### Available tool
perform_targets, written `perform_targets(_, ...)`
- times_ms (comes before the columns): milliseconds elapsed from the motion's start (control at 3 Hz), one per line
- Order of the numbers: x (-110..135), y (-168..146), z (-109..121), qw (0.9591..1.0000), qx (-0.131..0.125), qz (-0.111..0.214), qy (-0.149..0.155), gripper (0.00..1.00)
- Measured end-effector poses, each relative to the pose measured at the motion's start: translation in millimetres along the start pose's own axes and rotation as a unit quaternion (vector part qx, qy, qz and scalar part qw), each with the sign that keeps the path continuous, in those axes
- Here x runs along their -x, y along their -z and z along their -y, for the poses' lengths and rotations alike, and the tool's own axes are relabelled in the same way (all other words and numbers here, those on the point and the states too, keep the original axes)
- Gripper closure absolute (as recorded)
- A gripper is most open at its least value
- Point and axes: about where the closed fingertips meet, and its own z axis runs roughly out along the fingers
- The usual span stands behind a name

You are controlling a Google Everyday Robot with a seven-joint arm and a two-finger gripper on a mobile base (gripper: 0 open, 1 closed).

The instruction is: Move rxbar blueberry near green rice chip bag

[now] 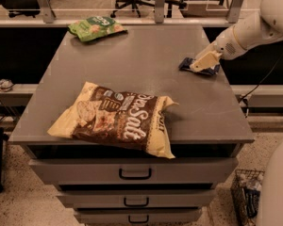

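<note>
The rxbar blueberry [185,64] is a small dark navy wrapper lying flat near the right edge of the grey cabinet top [146,69]. My gripper [201,62] comes in from the right on a cream arm and sits right over the bar, covering its middle. The green rice chip bag [95,28] lies at the far left corner of the top, well away from the bar and the gripper.
A big brown-and-cream "Sea Salt" chip bag [115,119] lies at the front of the top, hanging over the front edge. Drawers [134,173] are below. Office chairs and a railing stand behind; a wire basket [247,194] is on the floor at the right.
</note>
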Motion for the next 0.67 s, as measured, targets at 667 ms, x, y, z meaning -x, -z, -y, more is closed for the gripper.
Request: perform_targets(667,36.9,55.5,7.7,0.9986,-0.038,0.032,0.019,1.0)
